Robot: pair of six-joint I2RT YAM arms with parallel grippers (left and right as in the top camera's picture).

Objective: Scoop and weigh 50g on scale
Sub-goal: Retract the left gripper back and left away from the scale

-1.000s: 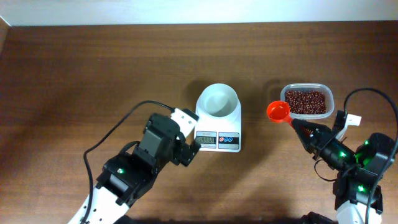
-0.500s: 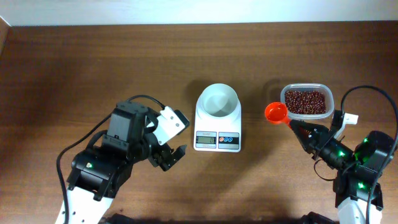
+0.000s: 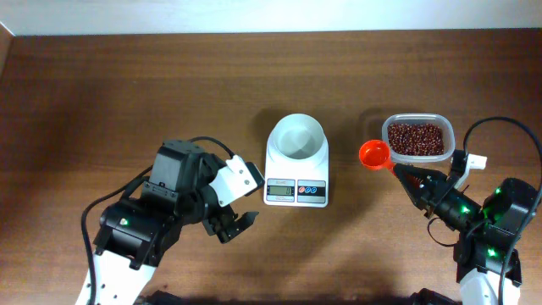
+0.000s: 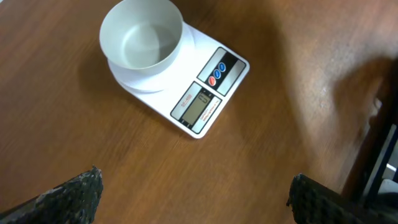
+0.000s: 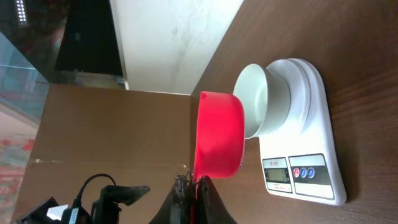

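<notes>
Seen from overhead, a small white digital kitchen scale (image 3: 296, 174) sits on a dark brown wooden table (image 3: 127, 85), just right of the frame's centre. A round white bowl (image 3: 296, 135) stands on top of it, and its grey display and its blue and red buttons face the lower edge. A loose heap of small red-brown beans (image 3: 415, 138) fills a clear rectangular plastic tub (image 3: 447, 140) at the right of the frame, level with the bowl and apart from the scale.

The right gripper (image 3: 405, 174), at lower right, is clenched on the handle of a round red plastic scoop (image 3: 375, 153). The scoop's cup hangs between scale and tub, just beside the tub's left edge.

The left gripper (image 3: 247, 200), lower left of the scale, is spread wide and grasps nothing. In its wrist view the scale lies in the upper half of the frame.
</notes>
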